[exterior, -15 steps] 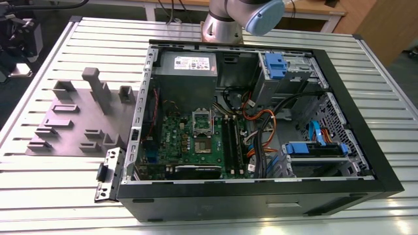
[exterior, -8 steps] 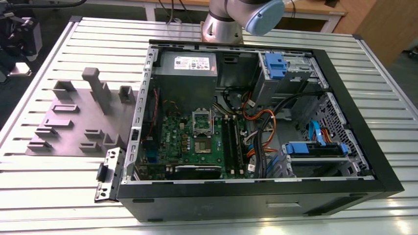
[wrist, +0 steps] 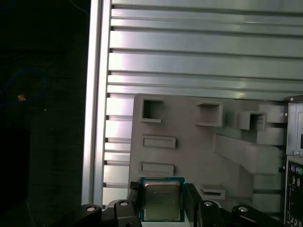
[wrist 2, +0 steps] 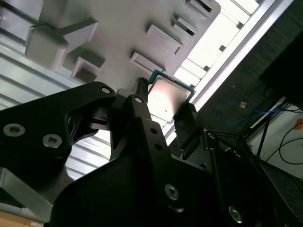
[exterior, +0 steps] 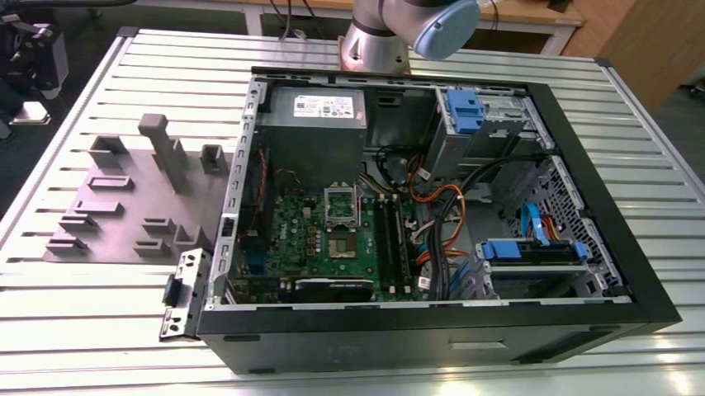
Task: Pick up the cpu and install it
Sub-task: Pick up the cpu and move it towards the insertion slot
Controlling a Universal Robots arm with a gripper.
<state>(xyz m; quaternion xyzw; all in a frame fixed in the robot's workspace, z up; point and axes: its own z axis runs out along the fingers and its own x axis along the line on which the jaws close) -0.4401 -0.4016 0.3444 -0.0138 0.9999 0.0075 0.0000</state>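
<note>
The cpu (wrist: 162, 199), a small square chip with a dull silver top and a green edge, sits between my gripper's (wrist: 162, 204) two black fingers (wrist: 134, 198), which are shut on its opposite sides. In the second wrist view the cpu (wrist 2: 166, 96) is held the same way in the gripper (wrist 2: 165, 108), well above the grey fixture plate (wrist 2: 118, 28). In the exterior view the motherboard's silver socket frame (exterior: 342, 216) lies in the open computer case (exterior: 441, 322), and the grey fixture plate (exterior: 127, 194) lies at the exterior view's left of it.
The fixture plate (wrist: 189, 156) carries several raised blocks and pockets on a slatted aluminium table (exterior: 99, 313). The arm's base (exterior: 380, 41) stands behind the case. Cables (exterior: 441, 206), RAM sticks and blue drive bays (exterior: 529, 252) crowd the case beside the socket.
</note>
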